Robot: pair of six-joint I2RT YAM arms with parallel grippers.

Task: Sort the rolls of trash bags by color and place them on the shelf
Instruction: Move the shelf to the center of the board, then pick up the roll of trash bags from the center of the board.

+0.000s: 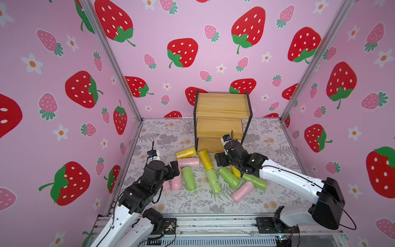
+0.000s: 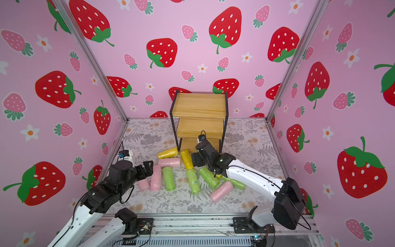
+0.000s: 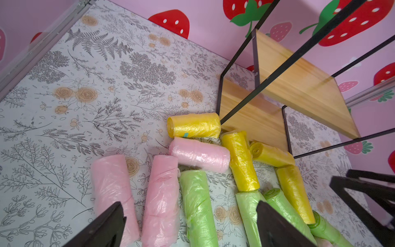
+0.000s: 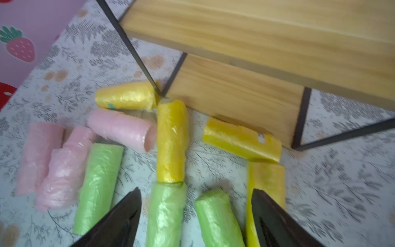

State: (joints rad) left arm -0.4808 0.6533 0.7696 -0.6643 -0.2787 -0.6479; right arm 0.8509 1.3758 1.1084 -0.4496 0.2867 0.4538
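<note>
A floral mat [image 1: 171,132] covers the table, boxed in by pink strawberry walls [image 1: 192,25]. The shelf [image 1: 222,104] stands at the back. Crinkly, glossy rolls [image 1: 188,162] in yellow, green and pink lie jumbled on the mat before it. The left gripper [image 3: 190,205] gapes wide over pink and green rolls, holding nothing. The right gripper [image 4: 196,190] is spread wide above green and yellow ones, likewise empty.

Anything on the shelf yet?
Top board and middle board are bare. Bottom board is partly hidden by upper boards and the right arm; what shows is bare.
</note>
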